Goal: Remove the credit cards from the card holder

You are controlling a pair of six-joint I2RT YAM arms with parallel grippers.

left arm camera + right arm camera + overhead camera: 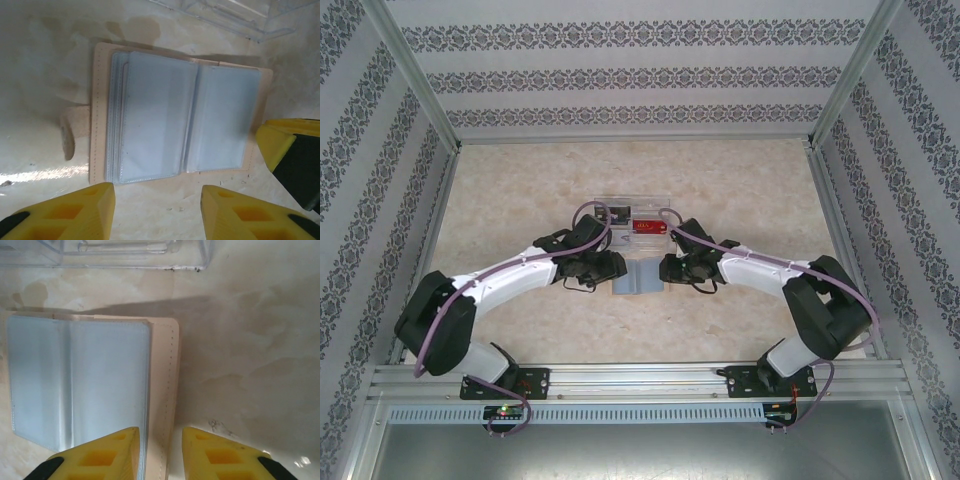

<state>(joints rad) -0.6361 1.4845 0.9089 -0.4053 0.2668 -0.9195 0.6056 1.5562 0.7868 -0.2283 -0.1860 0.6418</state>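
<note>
Card holder [160,115] sleeves look evenly pale blue-grey, can't tell if empty, 1 red card [650,227] in clear box [665,200]; my left fingers [75,210] spread, right fingers [100,455] slightly parted.

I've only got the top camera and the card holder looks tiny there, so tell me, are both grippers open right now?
Observer: The left gripper is open, fingers apart, just short of the card holder.
Operator: And the right?
Observer: The right gripper is open too, its gap lined up with the holder's beige border.
Operator: Any cards in the sleeves?
Observer: Cannot tell; the sleeves look evenly pale blue-grey.
</note>
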